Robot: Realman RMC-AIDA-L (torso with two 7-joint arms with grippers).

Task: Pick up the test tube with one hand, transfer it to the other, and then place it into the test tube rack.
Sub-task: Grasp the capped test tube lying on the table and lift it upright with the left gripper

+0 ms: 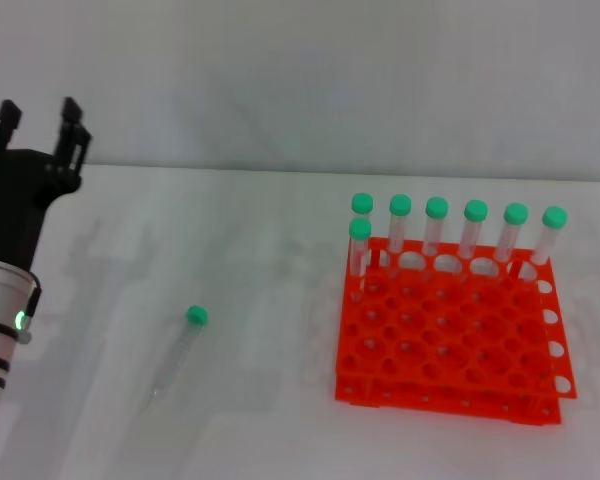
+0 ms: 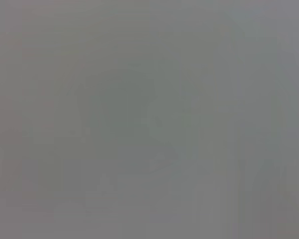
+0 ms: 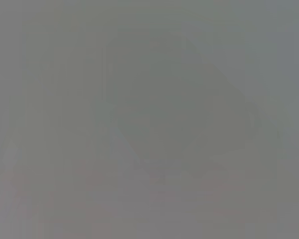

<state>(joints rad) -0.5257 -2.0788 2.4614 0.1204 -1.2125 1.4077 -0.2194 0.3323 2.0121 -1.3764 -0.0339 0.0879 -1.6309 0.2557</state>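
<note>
- The test tube [image 1: 177, 352] is seen lying flat on the white table [image 1: 250, 250], lower left of centre in the head view, green cap toward the upper right, clear tip toward the lower left.
- It is untouched; nothing is gripped around it.
- The left gripper [image 1: 38, 125] is found at the upper left edge of the frame, well apart from the tube, up and to the left of it.
- Its two black fingers are spread apart and pointed up-frame, with nothing held between them.
- The white-silver left arm [image 1: 2, 340] with a green light is seen running down the left edge.
- The test tube rack [image 1: 450, 335] is placed right of centre, well apart from the lying tube.
- Seven green-capped tubes [image 1: 436, 225] are stood upright in the rack: six along the back row, one at the left just in front.
- The right gripper is not shown in the head view.
- Both wrist views are blank grey; nothing can be told from them.
</note>
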